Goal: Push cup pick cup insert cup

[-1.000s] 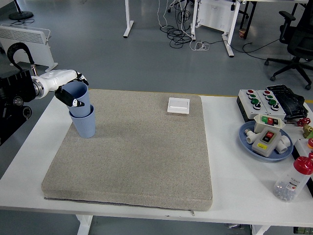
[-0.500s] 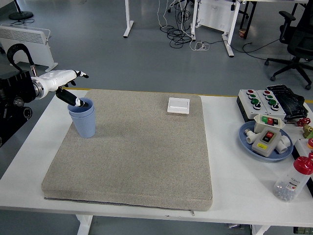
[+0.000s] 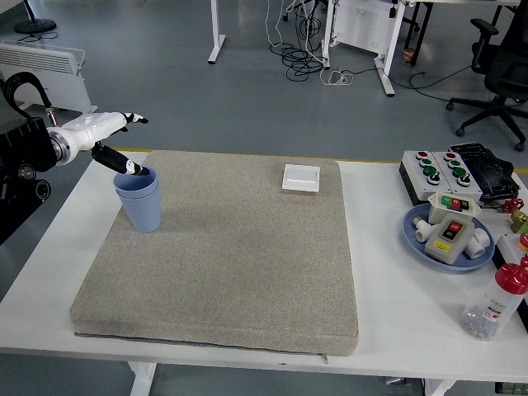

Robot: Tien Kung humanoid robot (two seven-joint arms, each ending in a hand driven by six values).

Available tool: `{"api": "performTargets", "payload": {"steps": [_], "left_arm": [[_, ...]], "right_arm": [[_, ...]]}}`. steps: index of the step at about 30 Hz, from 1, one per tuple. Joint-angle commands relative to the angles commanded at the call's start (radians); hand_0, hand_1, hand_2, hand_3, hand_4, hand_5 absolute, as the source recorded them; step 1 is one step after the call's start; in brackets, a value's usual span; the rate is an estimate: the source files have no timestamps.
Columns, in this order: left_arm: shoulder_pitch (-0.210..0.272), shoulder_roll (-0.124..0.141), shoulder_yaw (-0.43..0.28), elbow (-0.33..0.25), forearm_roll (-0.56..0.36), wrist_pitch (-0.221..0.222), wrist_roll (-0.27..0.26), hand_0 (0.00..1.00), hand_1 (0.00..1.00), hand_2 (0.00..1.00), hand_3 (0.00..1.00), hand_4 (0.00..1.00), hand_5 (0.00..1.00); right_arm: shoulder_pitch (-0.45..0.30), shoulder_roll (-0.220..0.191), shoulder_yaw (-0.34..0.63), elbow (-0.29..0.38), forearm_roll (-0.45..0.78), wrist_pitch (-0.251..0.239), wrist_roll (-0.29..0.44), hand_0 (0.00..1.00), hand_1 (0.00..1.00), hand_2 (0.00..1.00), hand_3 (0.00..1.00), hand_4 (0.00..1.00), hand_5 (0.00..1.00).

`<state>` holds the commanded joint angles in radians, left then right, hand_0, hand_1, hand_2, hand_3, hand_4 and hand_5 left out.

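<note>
Two blue cups [image 3: 140, 200] stand nested, one inside the other, upright on the grey mat [image 3: 223, 256] near its far left corner. My left hand [image 3: 124, 144] hovers just above and to the left of the cups' rim, fingers spread and holding nothing; its thumb tip is close over the rim. The right arm does not show in the head view.
A white switch plate [image 3: 301, 177] lies at the mat's far edge. On the right of the table are a button box [image 3: 450, 169], a blue plate [image 3: 419, 239] holding switch parts, and a red-capped bottle [image 3: 495, 304].
My left hand let go of the upper cup, which dropped fully into the lower one. The hand then spread its fingers and drew back up and to the left.
</note>
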<state>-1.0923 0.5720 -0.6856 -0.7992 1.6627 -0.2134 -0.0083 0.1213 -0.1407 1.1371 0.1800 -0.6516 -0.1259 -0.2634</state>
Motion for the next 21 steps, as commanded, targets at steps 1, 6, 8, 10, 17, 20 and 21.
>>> {"api": "performTargets", "payload": {"steps": [1,6,8,10,17,20,21], "left_arm": [[0.009,0.005,-0.013,-0.009,-0.021,0.022,-0.01,0.769,0.853,0.998,0.943,0.812,0.462],[0.096,0.031,-0.158,-0.096,-0.184,0.128,-0.078,0.706,0.765,0.865,0.773,0.67,0.557],[0.146,0.039,-0.24,-0.145,-0.275,0.172,-0.101,0.706,0.765,0.865,0.773,0.67,0.557],[0.189,0.04,-0.308,-0.183,-0.358,0.206,-0.11,0.706,0.765,0.865,0.773,0.67,0.557],[0.375,0.021,-0.528,-0.336,-0.647,0.197,0.045,0.711,0.748,0.834,0.741,0.617,0.76],[0.457,-0.001,-0.61,-0.399,-0.77,0.182,0.095,0.733,0.756,0.856,0.787,0.616,0.877],[0.502,-0.018,-0.656,-0.437,-0.816,0.181,0.108,0.733,0.756,0.856,0.787,0.616,0.877]], "right_arm": [[0.0,0.0,0.001,0.0,-0.001,0.0,0.0,0.725,0.651,0.644,0.574,0.118,0.466],[-0.001,0.001,0.009,0.0,-0.002,-0.001,0.001,0.725,0.65,0.644,0.573,0.118,0.467],[-0.001,0.001,0.011,0.0,-0.002,-0.001,0.002,0.725,0.65,0.644,0.573,0.118,0.467],[-0.002,0.001,0.013,0.0,-0.003,-0.001,0.002,0.725,0.65,0.644,0.573,0.118,0.467],[-0.002,0.001,0.017,0.0,-0.014,0.001,0.0,0.725,0.65,0.644,0.574,0.119,0.467],[-0.003,0.002,0.019,0.0,-0.015,0.001,0.0,0.725,0.65,0.644,0.574,0.119,0.467],[-0.003,0.002,0.019,0.0,-0.016,0.001,0.0,0.725,0.65,0.644,0.574,0.119,0.467]]}}
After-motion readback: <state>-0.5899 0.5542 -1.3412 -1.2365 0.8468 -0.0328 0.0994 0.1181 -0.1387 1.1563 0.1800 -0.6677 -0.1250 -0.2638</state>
